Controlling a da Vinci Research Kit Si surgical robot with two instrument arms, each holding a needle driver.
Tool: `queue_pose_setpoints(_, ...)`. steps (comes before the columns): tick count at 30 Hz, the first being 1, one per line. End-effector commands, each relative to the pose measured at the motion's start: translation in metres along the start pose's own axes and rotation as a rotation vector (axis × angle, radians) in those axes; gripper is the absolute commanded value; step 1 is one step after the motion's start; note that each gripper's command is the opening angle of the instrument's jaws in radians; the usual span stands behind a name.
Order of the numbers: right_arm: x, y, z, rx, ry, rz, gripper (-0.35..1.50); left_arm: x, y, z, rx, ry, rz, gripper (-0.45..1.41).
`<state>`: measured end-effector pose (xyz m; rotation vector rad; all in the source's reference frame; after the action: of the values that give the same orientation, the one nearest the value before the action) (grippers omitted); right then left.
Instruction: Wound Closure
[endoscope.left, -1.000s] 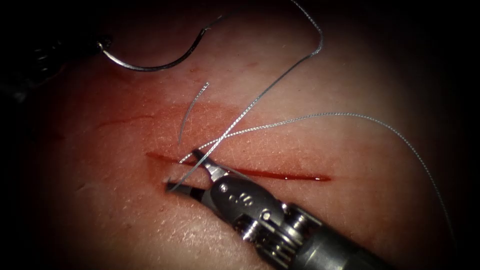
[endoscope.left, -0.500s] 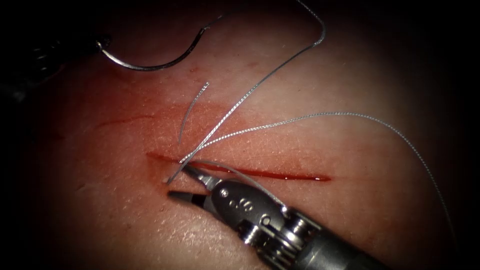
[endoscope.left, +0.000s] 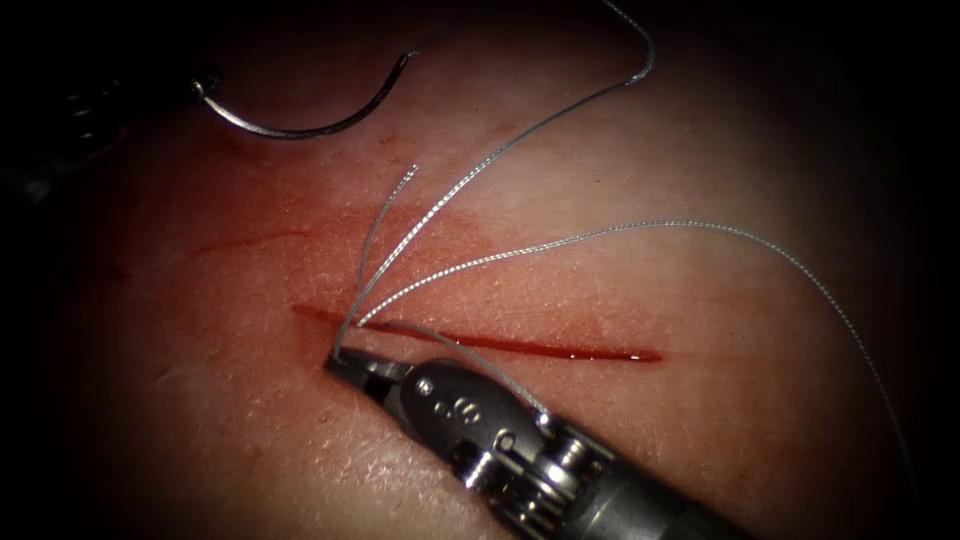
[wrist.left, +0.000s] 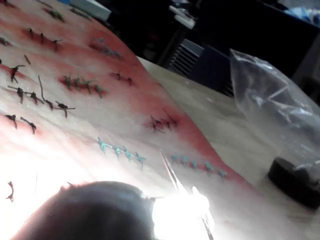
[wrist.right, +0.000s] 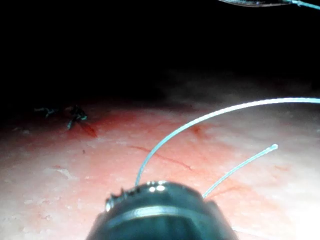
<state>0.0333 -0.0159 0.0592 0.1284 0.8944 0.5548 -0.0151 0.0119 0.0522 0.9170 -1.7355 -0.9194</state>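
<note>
- Right tool (endoscope.left: 345, 364): jaws have closed on the thread (endoscope.left: 470, 265) at the cut's (endoscope.left: 520, 346) left end, just below it.
- Left tool (endoscope.left: 150, 95), dim at the tissue's (endoscope.left: 250, 440) top-left corner, holds the needle (endoscope.left: 300, 128) by its tip end; jaw state unclear. The needle is clear of the tissue.
- Step: thread gripped; any pull calls for gentleness.

The right arm's tool (endoscope.left: 345, 366) was dark grey metal, its ribbed wrist joints catching the light. The needle (endoscope.left: 300, 125) looked like thin, smooth steel with a dull shine. The thread (endoscope.left: 560, 242) showed a fine twisted, braided texture, silvery and faintly glinting. The tissue (endoscope.left: 230, 420) was matt and pale, finely creased and flaky like dry skin, while the red fluid (endoscope.left: 560, 350) in the cut lay wet and glossy. Beside the tissue's far edge, a crinkled clear plastic bag (wrist.left: 272, 95) sat shiny.
</note>
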Motion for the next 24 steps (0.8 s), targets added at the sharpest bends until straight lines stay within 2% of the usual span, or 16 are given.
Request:
queue_pose_setpoints(1, 0.0009, 0.0008, -0.0022, 0.017, -0.024, 0.009, -0.35, -0.0012, -0.0002, 0.0007, 0.007, -0.002, 0.007, -0.45)
queue_pose_setpoints(2, 0.0005, 0.0011, -0.0035, 0.029, -0.045, 0.017, -0.35, -0.0012, -0.0002, 0.0007, 0.010, -0.001, 0.007, -0.45)
queue_pose_setpoints(3, -0.0007, 0.0017, -0.0066, 0.059, -0.109, 0.031, -0.35, -0.0012, -0.0002, 0.0007, 0.015, 0.002, 0.007, -0.45)
queue_pose_setpoints(6, -0.0024, 0.0031, -0.0121, 0.091, -0.181, 0.073, -0.35, -0.0010, -0.0004, 0.0010, 0.030, 0.010, -0.016, -0.45)
queue_pose_setpoints(12, -0.0038, 0.0051, -0.0191, 0.018, -0.241, 0.115, -0.35, -0.0009, -0.0006, 0.0014, 0.032, 0.010, -0.016, -0.45)
queue_pose_setpoints(16, -0.0059, 0.0064, -0.0251, -0.017, -0.318, 0.157, -0.35, -0.0009, -0.0006, 0.0013, 0.033, 0.011, -0.017, -0.45)
queue_pose_setpoints(19, -0.0068, 0.0070, -0.0281, -0.032, -0.350, 0.202, -0.35, -0.0009, -0.0006, 0.0013, 0.033, 0.011, -0.017, -0.45)
queue_pose_setpoints(21, -0.0083, 0.0076, -0.0317, -0.078, -0.413, 0.229, -0.35, -0.0009, -0.0006, 0.0012, 0.033, 0.011, -0.017, -0.45)
queue_pose_setpoints(24, -0.0095, 0.0081, -0.0342, -0.108, -0.497, 0.233, -0.35, -0.0009, -0.0006, 0.0012, 0.034, 0.012, -0.017, -0.45)
